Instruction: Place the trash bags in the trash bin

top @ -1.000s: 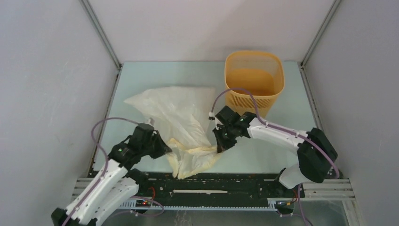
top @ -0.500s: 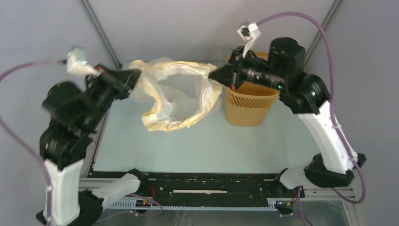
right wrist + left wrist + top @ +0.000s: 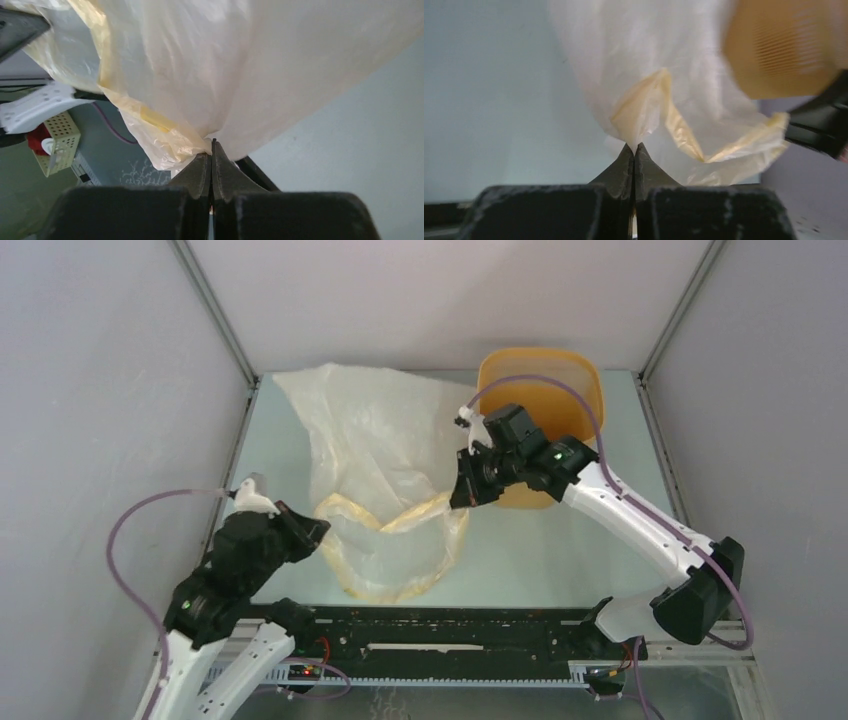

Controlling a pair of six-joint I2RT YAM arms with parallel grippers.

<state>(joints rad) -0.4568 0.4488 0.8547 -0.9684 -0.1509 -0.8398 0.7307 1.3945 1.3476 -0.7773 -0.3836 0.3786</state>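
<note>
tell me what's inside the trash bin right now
Nothing shows in the trash bin: only bare orange wall. The right arm covers its near side. The trash bag is outside.

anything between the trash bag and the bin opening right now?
No loose object. The trash bag sits left of the trash bin, pinched at its mouth by the left pincer and right pincer. Only the right arm overlaps the bin's near rim in the top view.

Soft even light; trash bin point(image 3: 789, 50) blurred in left wrist view.
</note>
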